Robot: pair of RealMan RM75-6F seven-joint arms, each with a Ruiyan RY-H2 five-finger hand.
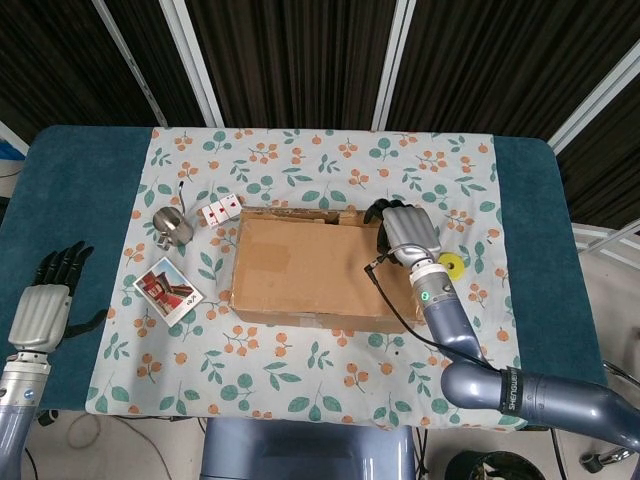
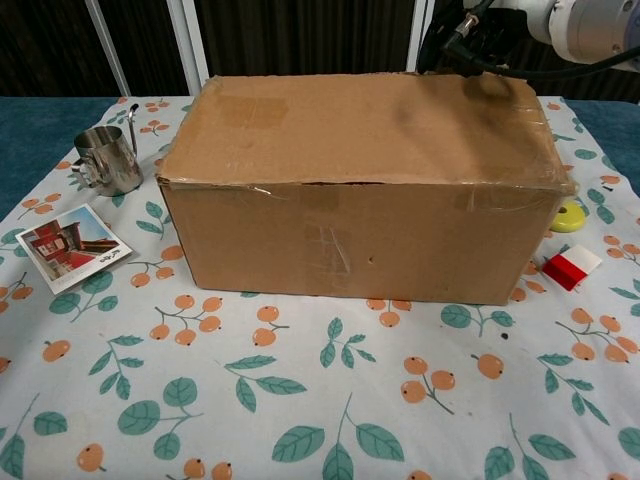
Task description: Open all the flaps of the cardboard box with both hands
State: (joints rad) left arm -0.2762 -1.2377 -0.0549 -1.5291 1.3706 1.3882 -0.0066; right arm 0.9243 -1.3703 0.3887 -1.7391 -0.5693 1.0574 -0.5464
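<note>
The cardboard box (image 1: 310, 265) lies in the middle of the flowered cloth with its top flaps flat and closed; the chest view shows its front wall and top (image 2: 360, 180). My right hand (image 1: 405, 232) rests over the far right corner of the box top, its dark fingers (image 1: 378, 212) bent down at the far edge. In the chest view the same hand (image 2: 560, 20) shows at the upper right, fingers (image 2: 475, 40) at the box's back edge. Whether they grip the flap is hidden. My left hand (image 1: 45, 305) hovers far left over the blue table, fingers straight, holding nothing.
A metal cup (image 1: 172, 226) (image 2: 105, 158) and playing cards (image 1: 221, 209) lie left of the box, a postcard (image 1: 167, 289) (image 2: 72, 246) nearer me. A yellow round thing (image 1: 451, 265) (image 2: 570, 216) and a red-and-white piece (image 2: 571, 267) sit at the box's right end.
</note>
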